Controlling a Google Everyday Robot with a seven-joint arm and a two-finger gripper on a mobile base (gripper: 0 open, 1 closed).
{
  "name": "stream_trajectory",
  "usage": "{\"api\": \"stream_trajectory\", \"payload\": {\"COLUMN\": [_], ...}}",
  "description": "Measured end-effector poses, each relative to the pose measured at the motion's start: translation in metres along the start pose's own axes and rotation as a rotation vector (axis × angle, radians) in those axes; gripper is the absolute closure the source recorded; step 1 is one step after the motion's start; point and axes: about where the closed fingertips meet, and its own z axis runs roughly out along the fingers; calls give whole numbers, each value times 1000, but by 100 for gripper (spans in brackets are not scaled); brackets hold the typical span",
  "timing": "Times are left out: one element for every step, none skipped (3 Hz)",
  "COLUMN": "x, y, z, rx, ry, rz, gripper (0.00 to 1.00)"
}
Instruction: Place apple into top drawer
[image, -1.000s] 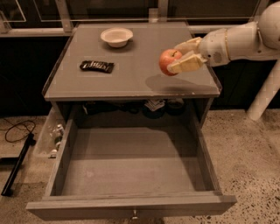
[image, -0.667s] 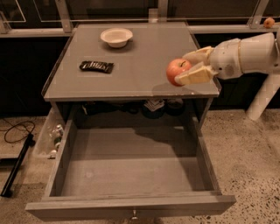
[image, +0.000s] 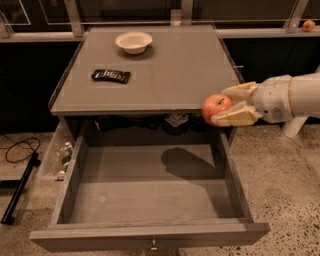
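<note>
Grey surface up top carries a pale bowl and a dark snack bar. Below it the top drawer stands open, and I see its bare floor. On my screen the gripper reaches in from the right, grasping the apple, one finger above it and one below. That apple hangs at the surface's front right corner, above the drawer's back right corner.

Red-orange apple, pinched in the gripper, hanging over the open grey top drawer's right rear corner.
</note>
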Motion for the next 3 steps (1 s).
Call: {"api": "stream_trajectory", "payload": {"x": [26,30,53], "y": [30,33,49], "z": [-4,6,38], "rx": [-8,-13,-43], "ry": [31,31,55], "rz": [50,55,73], "gripper": [100,100,100]}}
